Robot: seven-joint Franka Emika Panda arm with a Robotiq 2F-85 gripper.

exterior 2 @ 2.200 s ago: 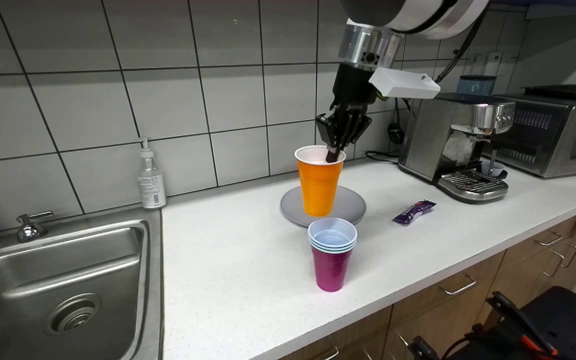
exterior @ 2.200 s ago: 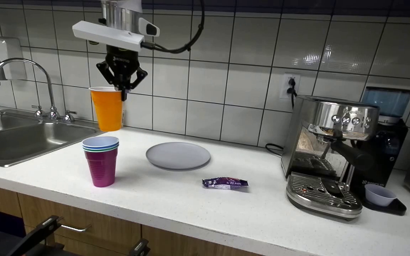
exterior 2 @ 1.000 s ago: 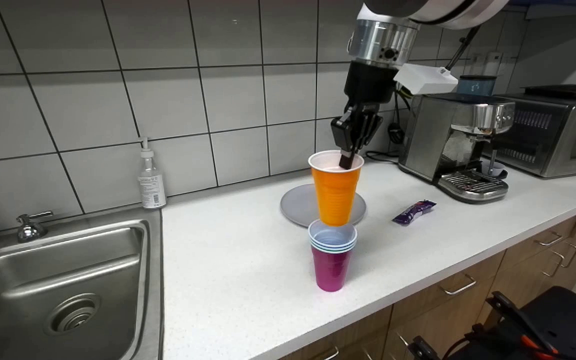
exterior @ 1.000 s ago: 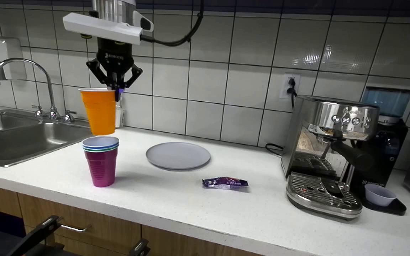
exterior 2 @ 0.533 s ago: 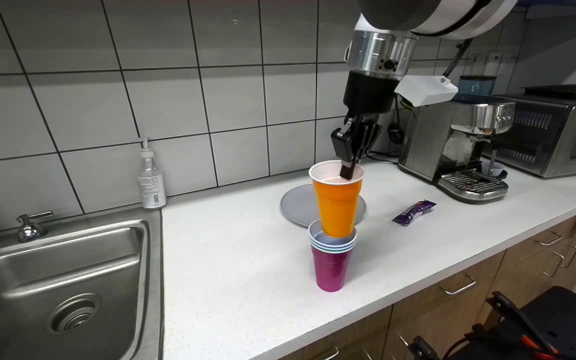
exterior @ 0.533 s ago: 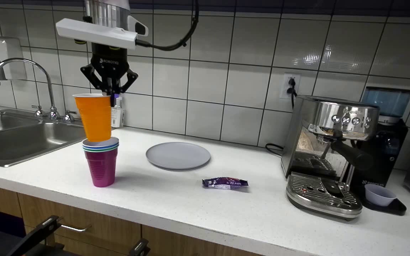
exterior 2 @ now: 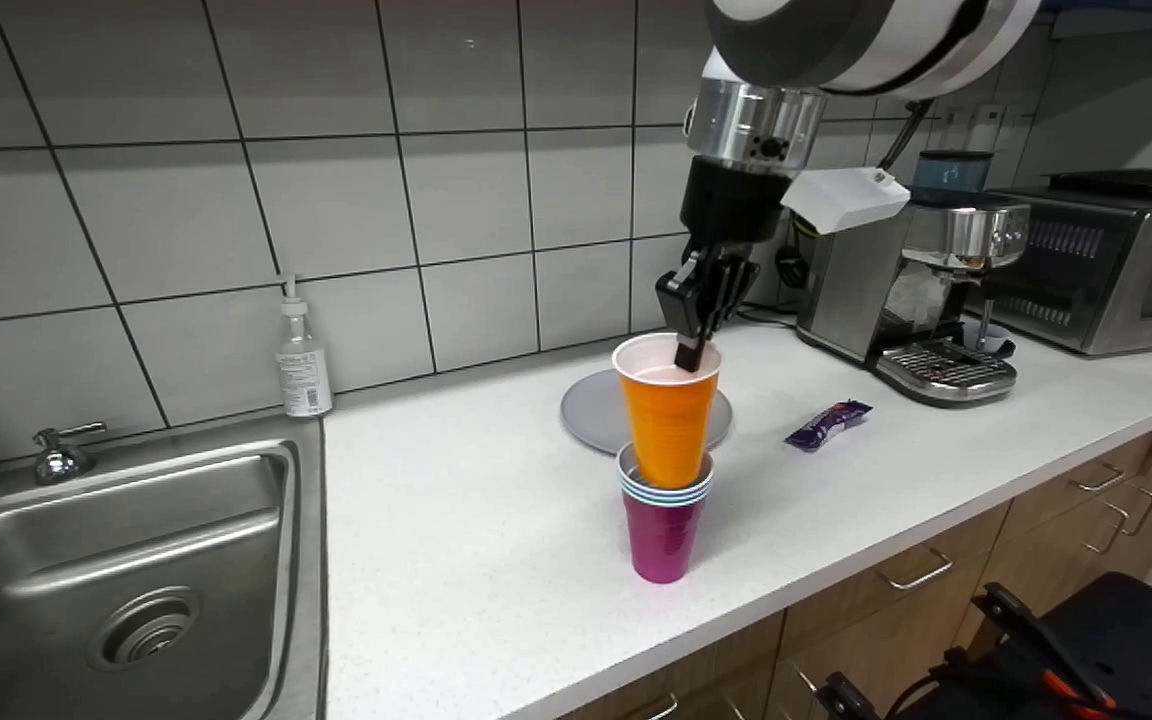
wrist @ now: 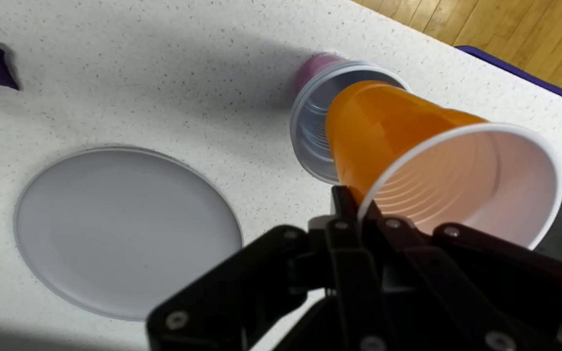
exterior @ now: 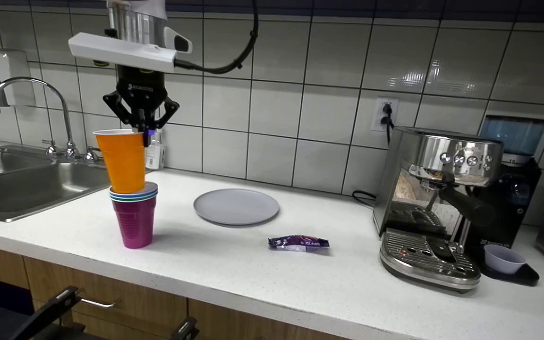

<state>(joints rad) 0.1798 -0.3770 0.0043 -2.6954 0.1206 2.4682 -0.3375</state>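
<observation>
Countertop: speckled white.
Robotiq gripper: I'm pinching the orange plastic cup, rim-side!
Magenta cup stack: right beneath.

The tool pinches a tilted orange cup over a magenta cup stack.

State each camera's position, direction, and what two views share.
An exterior view: before the counter, facing the wall; arm and pincer show.
An exterior view: near the sink, angled toward the microwave; arm and pincer show.
Wrist view: on the arm, facing down at the orange cup; pincer shows.
Both exterior views share cup stack and plate.
</observation>
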